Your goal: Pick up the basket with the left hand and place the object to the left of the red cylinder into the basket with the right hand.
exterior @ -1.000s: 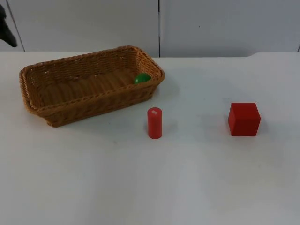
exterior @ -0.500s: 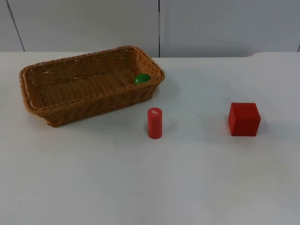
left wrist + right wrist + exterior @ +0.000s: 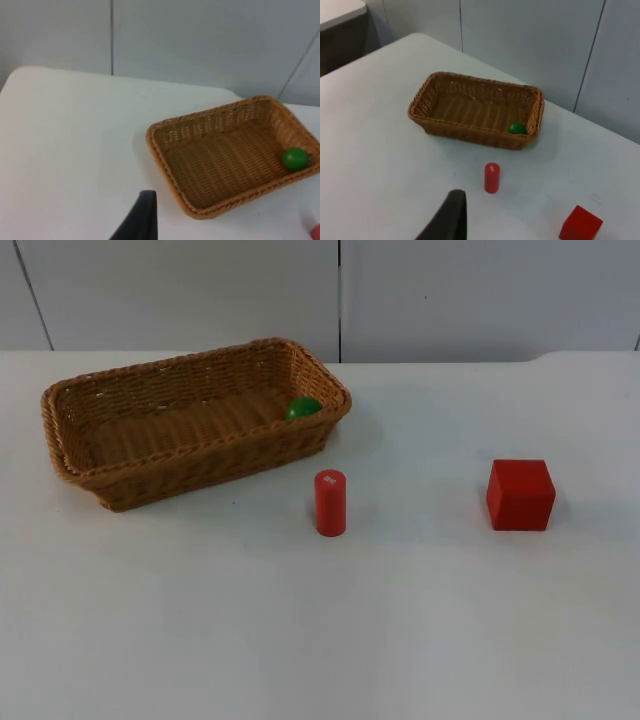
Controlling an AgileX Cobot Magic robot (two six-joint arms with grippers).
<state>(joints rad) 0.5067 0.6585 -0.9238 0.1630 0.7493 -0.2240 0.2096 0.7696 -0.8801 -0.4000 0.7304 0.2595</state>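
Left pincer (image 3: 141, 220) hangs high above the table (image 3: 65, 150) beside the basket (image 3: 200, 207).

A second ago a black part of the left arm stood at the far left edge of the top view, beyond the basket (image 3: 190, 420); half a second ago it had gone (withdrawn out of that view), and it is gone now as well.

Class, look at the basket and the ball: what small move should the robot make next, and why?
Probably none beyond waiting with both arms drawn back: the green ball already lies inside the wicker basket, which rests on the table, while the red cylinder and red cube stand outside.
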